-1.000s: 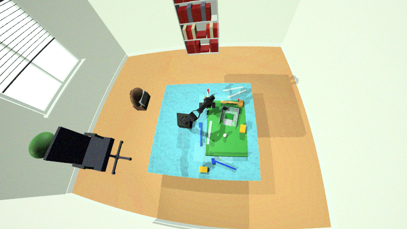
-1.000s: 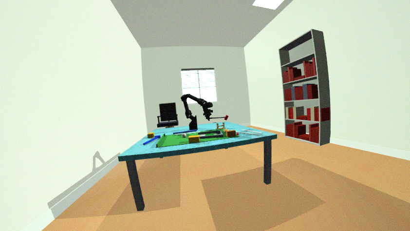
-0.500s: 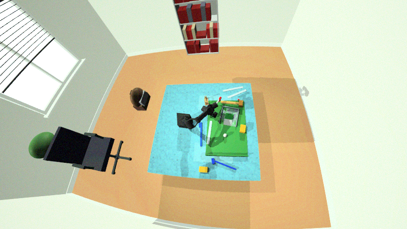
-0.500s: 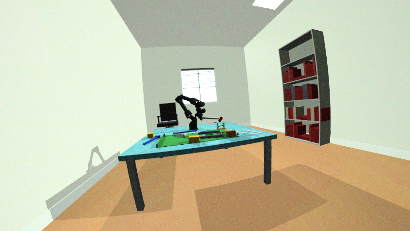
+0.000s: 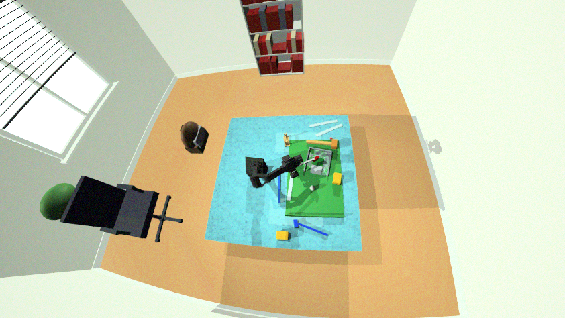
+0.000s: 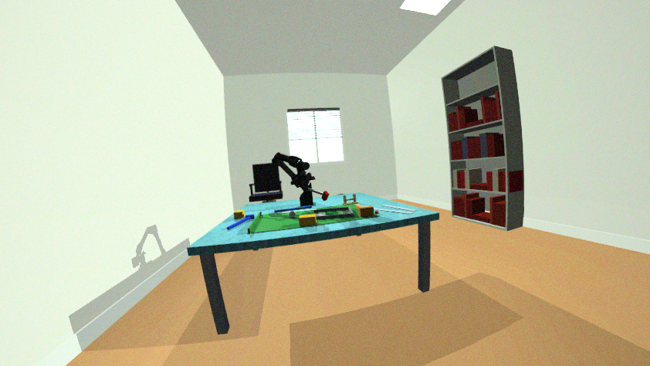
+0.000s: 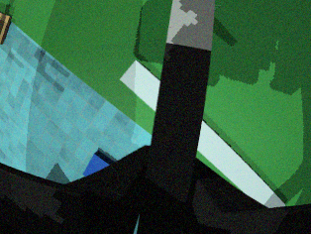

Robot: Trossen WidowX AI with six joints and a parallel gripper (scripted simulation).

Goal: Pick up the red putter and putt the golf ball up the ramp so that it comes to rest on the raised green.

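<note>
In the exterior view, the near edge of the turquoise-topped, dark-legged counter (image 6: 318,236) carries the flat green rectangular putting mat (image 5: 316,197). A small yellow block (image 5: 282,235) and a blue-handled putter with a blue head (image 5: 310,228) lie on the counter just off the mat's near end. On the mat, the small white golf ball (image 5: 312,188) rests about midway along its length, near a second yellow block (image 5: 337,178) at the mat's edge. A white rail (image 5: 289,188) runs along the mat's opposite edge, with a blue bar (image 5: 279,189) just beside it on the counter. Farther along, the raised green with its grey frame and ramp (image 5: 318,161) occupies the far part of the mat. The black end effector (image 5: 294,162) is closed on the handle of the red putter (image 5: 311,160), holding it off the surface; the shaft extends out over the raised green with the red head at its far end. In the wrist view the dark grip and grey shaft (image 7: 191,28) project forward from between the jaws over the green surface. Beyond the raised green lie an orange wooden mallet-shaped tool (image 5: 322,142), a small wooden frame (image 5: 286,139) and two white strips (image 5: 326,126).
</note>
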